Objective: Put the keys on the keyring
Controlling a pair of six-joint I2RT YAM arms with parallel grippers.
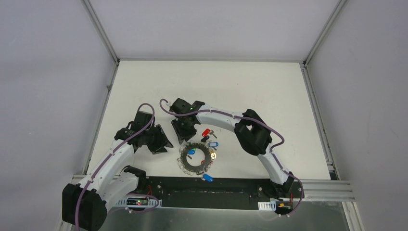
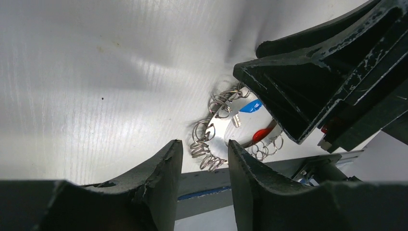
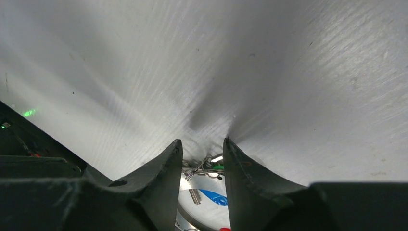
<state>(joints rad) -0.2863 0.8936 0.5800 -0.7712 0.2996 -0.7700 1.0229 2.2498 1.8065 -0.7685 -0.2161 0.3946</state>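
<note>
The keyring (image 1: 185, 162), a grey ring edged with wire loops, lies on the white table near the front. A blue-tagged key (image 1: 191, 151) lies inside the ring's hole. A red-tagged key (image 1: 207, 132) lies just beyond the ring's far rim. My right gripper (image 1: 185, 138) is open over the ring's far-left rim. In the right wrist view its fingertips (image 3: 201, 143) straddle wire loops (image 3: 204, 165) and a green tag, with the blue tag (image 3: 213, 196) below. My left gripper (image 1: 168, 143) is open and empty, left of the ring. In the left wrist view (image 2: 204, 144) the loops (image 2: 204, 144) lie just ahead.
More tagged keys lie around the ring: a blue one (image 1: 213, 143) and a yellow one (image 1: 213, 155) at its right, and a blue one (image 1: 208, 177) at the table's front edge. The two grippers are close together. Grey walls with metal rails enclose the table.
</note>
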